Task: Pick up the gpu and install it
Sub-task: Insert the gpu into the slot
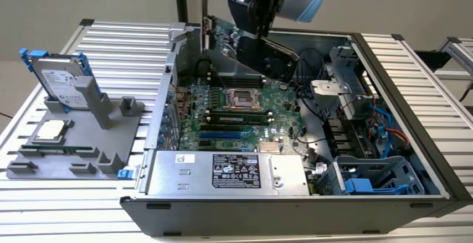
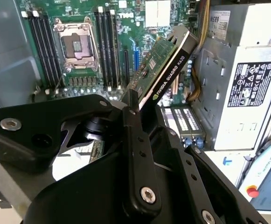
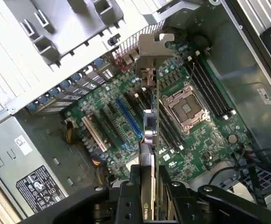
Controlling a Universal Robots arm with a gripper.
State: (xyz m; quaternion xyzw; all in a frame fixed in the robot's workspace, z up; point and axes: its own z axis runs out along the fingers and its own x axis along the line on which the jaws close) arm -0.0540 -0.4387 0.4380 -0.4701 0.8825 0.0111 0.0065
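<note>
The gpu (image 1: 220, 37) hangs on edge above the open computer case (image 1: 414, 115), over the far part of the motherboard (image 1: 244, 113). Its fan side faces the exterior camera and its silver bracket end points to the exterior view's left. My gripper (image 1: 260, 52) is shut on the card from above. In the second wrist view the black fingers (image 2: 131, 105) clamp the gpu (image 2: 168, 56), green face and black shroud edge both showing. In the first wrist view my gripper (image 3: 148, 183) holds the gpu (image 3: 150, 128) edge-on, its bracket (image 3: 153, 46) near the case's rear slot openings, above the blue expansion slot (image 3: 128, 119).
A grey fixture (image 1: 74, 149) at the exterior view's left carries a silver hard drive with blue rails (image 1: 59, 79) and a processor chip (image 1: 50, 131). Inside the case are the bare processor socket (image 1: 240, 98), the power supply (image 1: 225, 174), cables (image 1: 384, 121) and a blue-tabbed drive cage (image 1: 369, 182).
</note>
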